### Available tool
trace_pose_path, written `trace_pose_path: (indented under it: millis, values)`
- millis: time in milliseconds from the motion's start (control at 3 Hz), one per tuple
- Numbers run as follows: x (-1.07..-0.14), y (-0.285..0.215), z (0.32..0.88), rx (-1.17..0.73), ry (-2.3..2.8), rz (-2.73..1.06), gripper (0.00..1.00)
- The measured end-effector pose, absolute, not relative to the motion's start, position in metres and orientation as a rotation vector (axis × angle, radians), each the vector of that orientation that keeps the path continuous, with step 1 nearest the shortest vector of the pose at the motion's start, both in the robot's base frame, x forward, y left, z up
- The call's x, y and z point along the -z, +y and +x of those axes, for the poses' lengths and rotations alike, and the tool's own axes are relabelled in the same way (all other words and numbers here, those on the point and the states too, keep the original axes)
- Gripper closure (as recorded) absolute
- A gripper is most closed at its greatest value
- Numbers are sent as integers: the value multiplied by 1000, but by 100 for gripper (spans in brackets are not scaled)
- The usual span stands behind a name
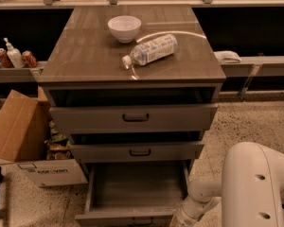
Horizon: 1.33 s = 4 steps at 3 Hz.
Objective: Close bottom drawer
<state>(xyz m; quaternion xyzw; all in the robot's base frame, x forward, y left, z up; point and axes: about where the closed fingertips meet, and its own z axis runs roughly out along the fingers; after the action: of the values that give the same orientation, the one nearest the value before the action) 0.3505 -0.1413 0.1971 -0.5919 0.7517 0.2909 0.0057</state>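
The bottom drawer point(135, 188) of the grey-brown cabinet is pulled far out, and its shallow box is empty. Its flat front point(125, 218) lies at the lower edge of the view, with the handle barely showing. My white arm point(255, 188) reaches in from the lower right. My gripper point(176, 222) is at the drawer front's right corner and is mostly cut off by the bottom edge. I cannot tell whether it touches the front.
The top drawer point(132, 118) and middle drawer point(137, 151) stand slightly open. A white bowl point(124, 28) and a lying plastic bottle point(151, 50) are on the cabinet top. An open cardboard box point(33, 145) sits on the floor at the left.
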Motion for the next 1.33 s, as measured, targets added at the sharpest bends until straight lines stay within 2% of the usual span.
trace_pose_path:
  millis: [333, 667, 1333]
  values:
    - [-181, -157, 362, -817, 2444, -1686, 100]
    - [-160, -155, 401, -784, 2447, -1508, 100]
    - [-147, -168, 414, -731, 2453, -1472, 100]
